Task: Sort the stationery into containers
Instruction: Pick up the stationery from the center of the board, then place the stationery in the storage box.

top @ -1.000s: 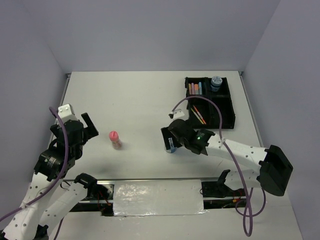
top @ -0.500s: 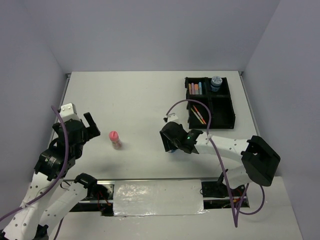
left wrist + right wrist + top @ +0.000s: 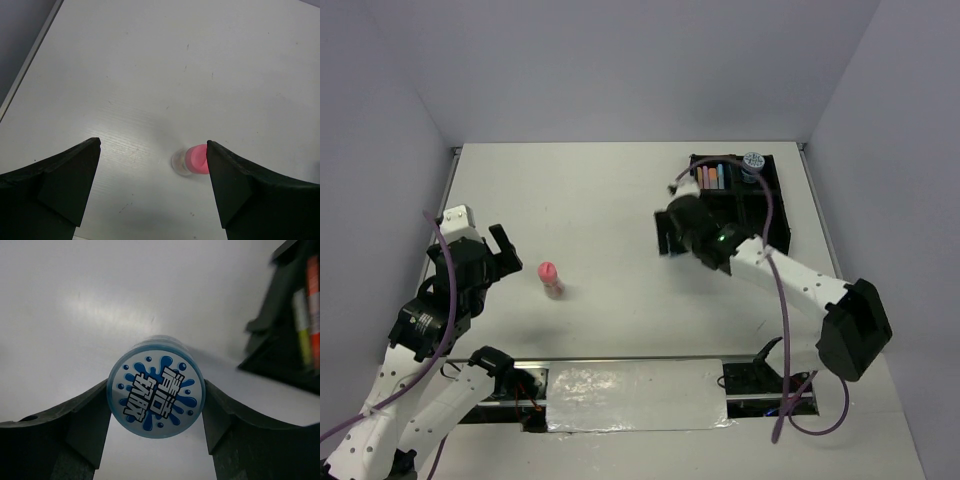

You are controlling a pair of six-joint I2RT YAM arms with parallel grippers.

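Note:
My right gripper [image 3: 668,235] is shut on a round blue-white patterned tub [image 3: 156,386], holding it by its sides above the table just left of the black divided tray [image 3: 784,215]. The top view hides this tub under the gripper. In the tray lie a second patterned tub [image 3: 753,160] at the back, short coloured highlighters [image 3: 712,177] and thin pens [image 3: 306,315]. A pink bottle [image 3: 551,279] stands on the table at the left. My left gripper [image 3: 503,252] hangs open just left of it, and the bottle [image 3: 197,159] shows beside its right finger.
The tray's dark edge [image 3: 280,340] fills the right side of the right wrist view. The right arm and its purple cable [image 3: 767,200] cross over the tray. Grey walls close the table at the back and sides.
The right gripper closed on the patterned tub, lifted it off the table and carried it back toward the tray. The left arm has hardly moved.

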